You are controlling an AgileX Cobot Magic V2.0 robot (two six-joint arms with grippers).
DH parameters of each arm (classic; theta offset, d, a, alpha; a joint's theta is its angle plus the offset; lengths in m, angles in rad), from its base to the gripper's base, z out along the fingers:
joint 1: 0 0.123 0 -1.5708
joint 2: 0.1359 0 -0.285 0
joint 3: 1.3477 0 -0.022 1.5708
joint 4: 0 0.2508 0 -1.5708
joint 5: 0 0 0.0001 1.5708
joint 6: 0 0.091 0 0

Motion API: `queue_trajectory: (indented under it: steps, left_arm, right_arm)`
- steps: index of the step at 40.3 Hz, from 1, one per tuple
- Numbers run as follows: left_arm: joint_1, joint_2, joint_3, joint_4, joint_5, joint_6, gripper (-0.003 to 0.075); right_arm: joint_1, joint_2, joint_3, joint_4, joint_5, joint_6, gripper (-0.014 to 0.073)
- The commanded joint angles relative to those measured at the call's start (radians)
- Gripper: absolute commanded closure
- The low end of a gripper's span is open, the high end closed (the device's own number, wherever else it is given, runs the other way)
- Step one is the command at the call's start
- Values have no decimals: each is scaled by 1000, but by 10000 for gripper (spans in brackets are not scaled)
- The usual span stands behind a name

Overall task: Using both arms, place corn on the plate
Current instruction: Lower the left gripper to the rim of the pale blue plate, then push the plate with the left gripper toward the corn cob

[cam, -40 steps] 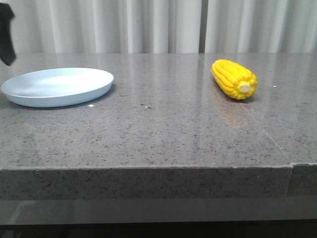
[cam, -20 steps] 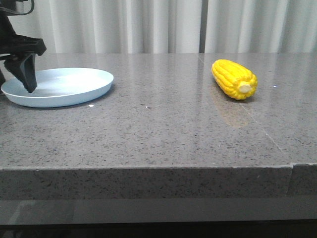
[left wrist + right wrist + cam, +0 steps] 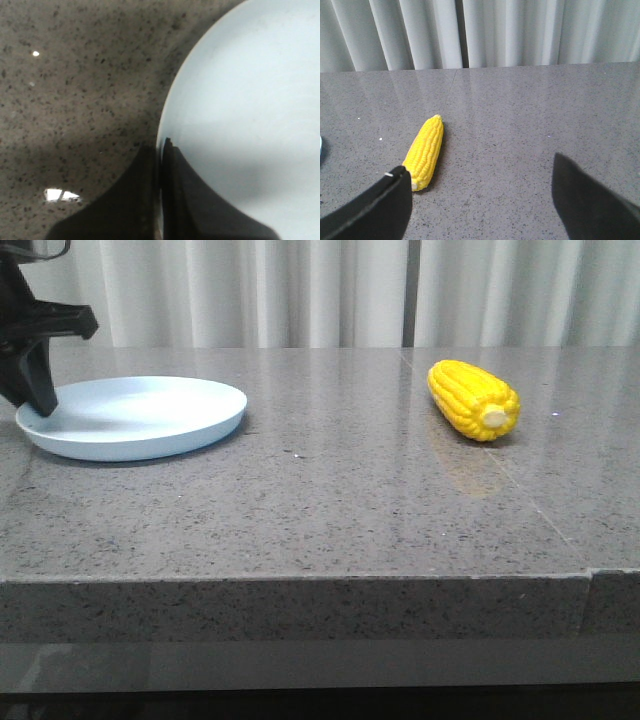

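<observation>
The yellow corn (image 3: 473, 400) lies on the table at the right, pale cut end toward me. The pale blue plate (image 3: 150, 420) sits at the left. My left gripper (image 3: 35, 400) is at the plate's left rim, shut on it: in the left wrist view its fingers (image 3: 172, 190) pinch the rim, one inside the plate (image 3: 250, 100) and one outside. My right gripper (image 3: 477, 165) is open and empty, above the table a little short of the corn (image 3: 425, 152), which lies off beside one finger. The right gripper is out of the front view.
The grey speckled stone table (image 3: 300, 500) has its front edge near me and a seam at the right. White curtains (image 3: 330, 290) hang behind the table's far edge.
My left gripper came in from the far left and down onto the plate's left rim. The plate has since slid a little to the right. The corn has not moved.
</observation>
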Motion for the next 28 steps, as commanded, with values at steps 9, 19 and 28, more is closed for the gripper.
queue_trajectory:
  steps: [9, 19, 28]
  left_arm:
    - [-87, -46, -203, -157, -20, 14, 741]
    - [-167, 2, -255, -217, -28, 14, 740]
    - [-184, 76, -255, -239, -20, 14, 740]
  right_arm:
    - [-5, 13, -32, 0, -69, -7, -7]
    - [-5, 13, -32, 0, -69, -7, -7]
    - [-5, 13, -32, 0, -69, -7, -7]
